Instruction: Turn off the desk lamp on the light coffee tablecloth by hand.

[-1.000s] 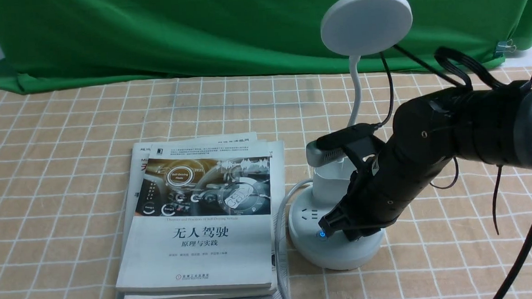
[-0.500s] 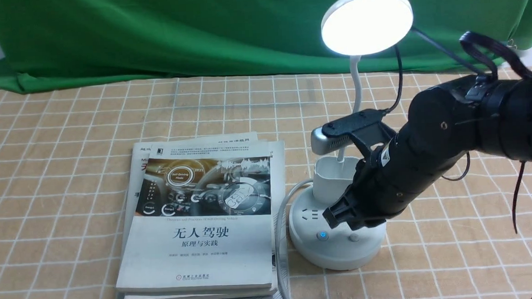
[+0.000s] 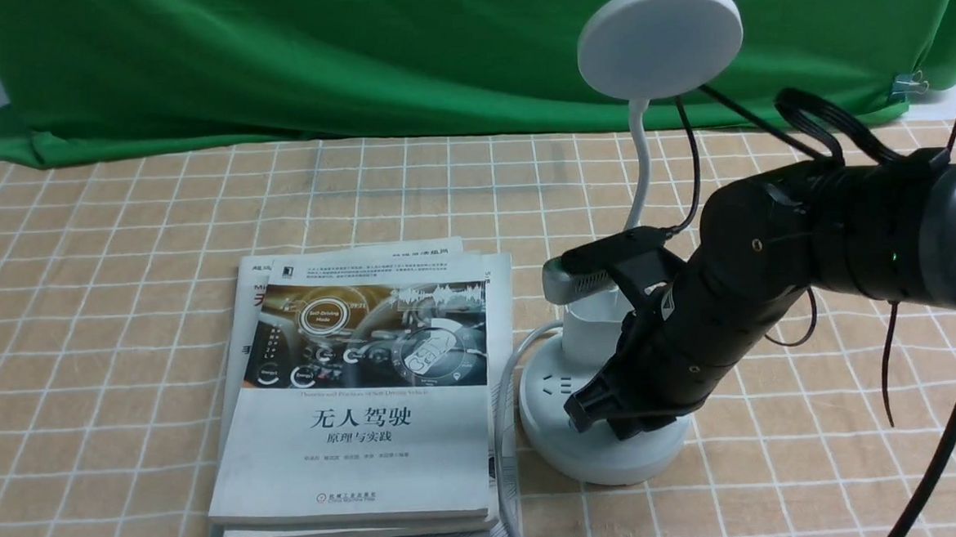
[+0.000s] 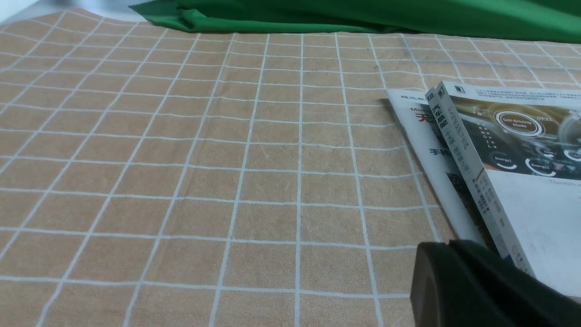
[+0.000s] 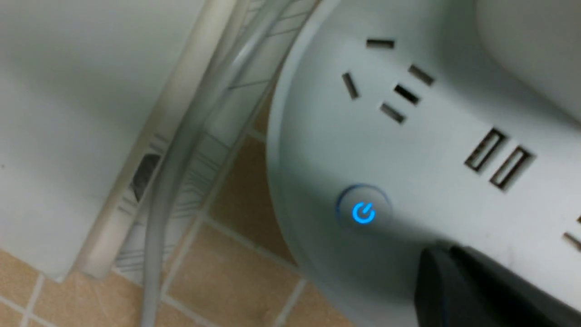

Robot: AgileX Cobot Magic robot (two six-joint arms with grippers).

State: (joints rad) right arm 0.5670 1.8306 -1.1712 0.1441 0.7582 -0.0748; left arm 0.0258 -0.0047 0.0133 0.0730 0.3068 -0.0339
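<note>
Lamp (image 3: 606, 450) unlit, just right of desk's middle; right gripper (image 3: 605, 425) closed over base; left gripper (image 4: 458, 245) closed.

- You're in what looks like a robot lab or test setup.
- Your bulky black robot arm (image 3: 739, 263) trails loose cables.
- You have a green cloth (image 3: 312, 64) clipped up as a backdrop.
- Your stacked books (image 3: 354, 398) include one on self-driving vehicles.
</note>
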